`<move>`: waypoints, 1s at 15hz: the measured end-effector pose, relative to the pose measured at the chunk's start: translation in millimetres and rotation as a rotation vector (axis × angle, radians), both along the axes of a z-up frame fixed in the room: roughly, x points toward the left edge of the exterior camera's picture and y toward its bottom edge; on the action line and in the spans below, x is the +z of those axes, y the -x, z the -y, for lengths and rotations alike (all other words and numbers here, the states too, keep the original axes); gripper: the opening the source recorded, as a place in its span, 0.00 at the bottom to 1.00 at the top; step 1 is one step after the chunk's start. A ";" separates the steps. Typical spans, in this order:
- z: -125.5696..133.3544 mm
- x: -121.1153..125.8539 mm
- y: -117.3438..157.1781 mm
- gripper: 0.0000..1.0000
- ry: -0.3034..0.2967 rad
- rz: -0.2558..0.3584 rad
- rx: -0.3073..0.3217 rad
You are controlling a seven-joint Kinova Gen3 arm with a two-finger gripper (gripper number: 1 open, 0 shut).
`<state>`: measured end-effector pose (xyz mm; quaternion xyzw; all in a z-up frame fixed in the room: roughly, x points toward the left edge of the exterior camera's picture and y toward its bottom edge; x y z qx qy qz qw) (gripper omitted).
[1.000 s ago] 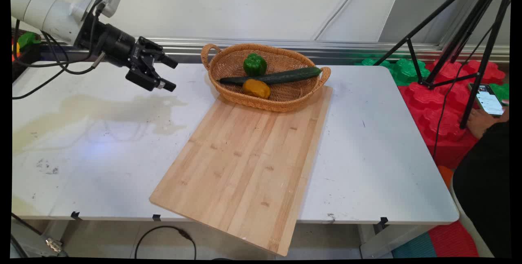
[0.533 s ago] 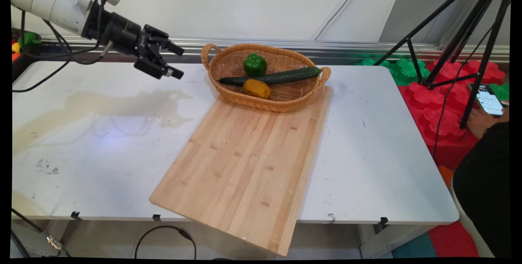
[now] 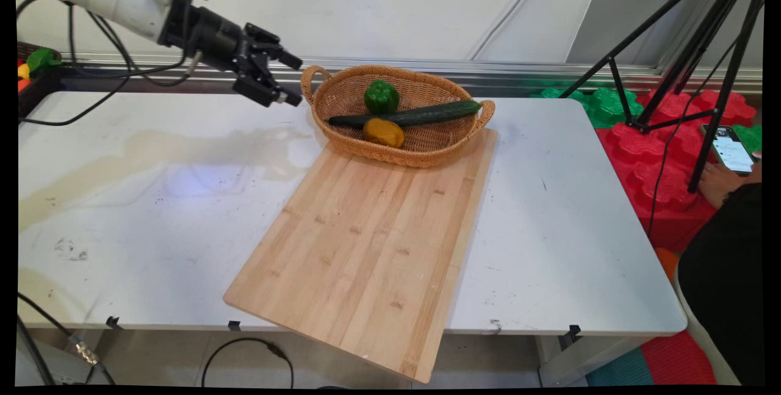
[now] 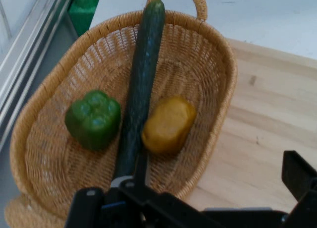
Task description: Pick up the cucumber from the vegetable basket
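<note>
While the gripper (image 3: 293,80) hangs in the air just left of the basket (image 3: 341,141), its fingers stand well apart and hold nothing. The basket sits at the table's (image 3: 152,212) far side, its near part resting on the far end of the board (image 3: 366,242). Inside, a cucumber (image 3: 409,116) lies lengthwise, reaching toward the right handle, with a green pepper (image 3: 381,96) behind it and a yellow pepper (image 3: 383,132) in front, both close against it. The cucumber looks stiff, smooth and likely slippery; its middle seems the natural hold. The peppers look light and rounded. The woven rim and left handle stand close to the fingers; above the basket there is open room.
</note>
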<state>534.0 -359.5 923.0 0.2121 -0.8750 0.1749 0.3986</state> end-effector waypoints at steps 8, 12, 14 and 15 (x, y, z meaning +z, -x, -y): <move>43.9 -10.0 46.1 1.00 0.032 0.014 -0.028; 67.1 -18.4 68.5 1.00 0.038 0.028 -0.037; 79.0 -23.6 79.4 1.00 0.038 0.036 -0.043; 85.7 -26.9 85.7 1.00 0.038 0.042 -0.046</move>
